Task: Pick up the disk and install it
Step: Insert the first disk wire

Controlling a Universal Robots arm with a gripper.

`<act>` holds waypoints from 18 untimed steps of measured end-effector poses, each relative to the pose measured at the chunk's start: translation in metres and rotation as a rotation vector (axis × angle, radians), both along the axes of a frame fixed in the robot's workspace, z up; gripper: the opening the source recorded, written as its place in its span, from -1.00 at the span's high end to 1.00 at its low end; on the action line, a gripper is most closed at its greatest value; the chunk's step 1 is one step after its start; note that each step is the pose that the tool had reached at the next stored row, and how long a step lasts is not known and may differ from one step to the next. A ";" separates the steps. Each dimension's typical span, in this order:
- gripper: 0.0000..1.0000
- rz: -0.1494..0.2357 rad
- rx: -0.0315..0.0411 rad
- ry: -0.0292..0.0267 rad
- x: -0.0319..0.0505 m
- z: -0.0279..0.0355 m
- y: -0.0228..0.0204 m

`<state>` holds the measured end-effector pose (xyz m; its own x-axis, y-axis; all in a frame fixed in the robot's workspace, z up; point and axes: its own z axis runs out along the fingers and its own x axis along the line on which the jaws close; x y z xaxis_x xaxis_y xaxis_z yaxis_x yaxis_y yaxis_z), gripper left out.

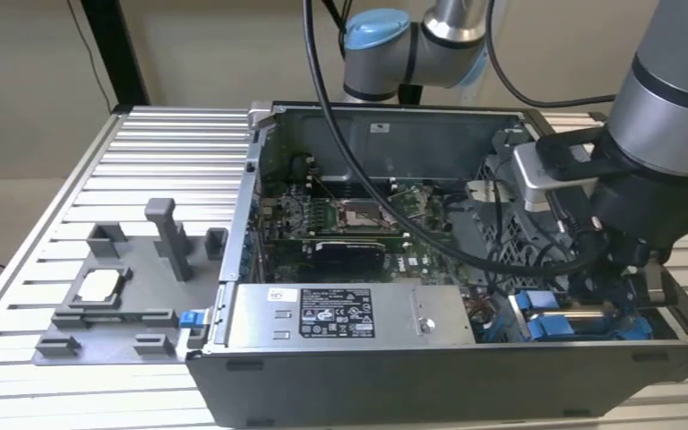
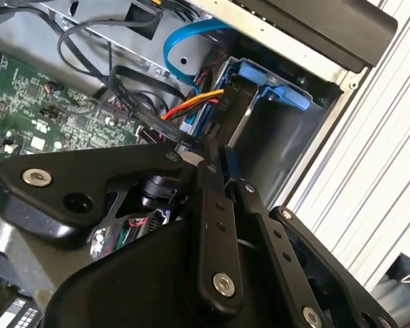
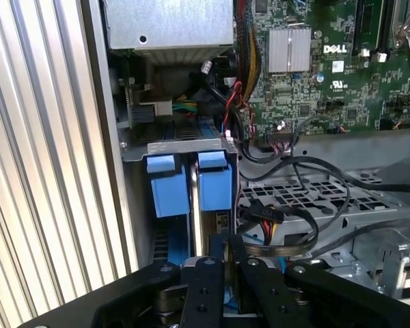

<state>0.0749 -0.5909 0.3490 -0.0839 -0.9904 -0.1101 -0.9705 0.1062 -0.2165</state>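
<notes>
The disk [image 3: 215, 188] stands on edge in the drive bay at the front corner of the open computer case [image 1: 440, 376], on the exterior view's right. Its blue bracket [image 2: 263, 76] shows around a dark metal edge. My gripper [image 3: 225, 263] reaches down into that bay, and its black fingers [image 2: 208, 181] sit close together on the disk's near edge, with a strip of blue bracket between them. In the exterior view the gripper [image 1: 595, 291] hangs just above the blue brackets [image 1: 559, 324]. A second blue bracket [image 3: 167, 195] sits beside the held one.
Black, orange and red cables [image 3: 266, 222] and a blue cable [image 2: 184, 41] crowd the bay. The motherboard [image 1: 344, 215] fills the case floor, with a grey box with a white label [image 1: 332, 313] in front. A grey tray [image 1: 117, 309] holding a small square chip lies on the slatted table.
</notes>
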 end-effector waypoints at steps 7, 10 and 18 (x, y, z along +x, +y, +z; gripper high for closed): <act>1.00 0.000 0.0001 -0.0133 0.0008 -0.0030 0.0005; 1.00 0.000 0.0002 -0.0164 0.0012 -0.0043 0.0009; 1.00 0.000 0.0000 -0.0204 0.0016 -0.0067 0.0010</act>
<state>0.0765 -0.5900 0.3423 -0.0817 -0.9904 -0.1118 -0.9658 0.1063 -0.2363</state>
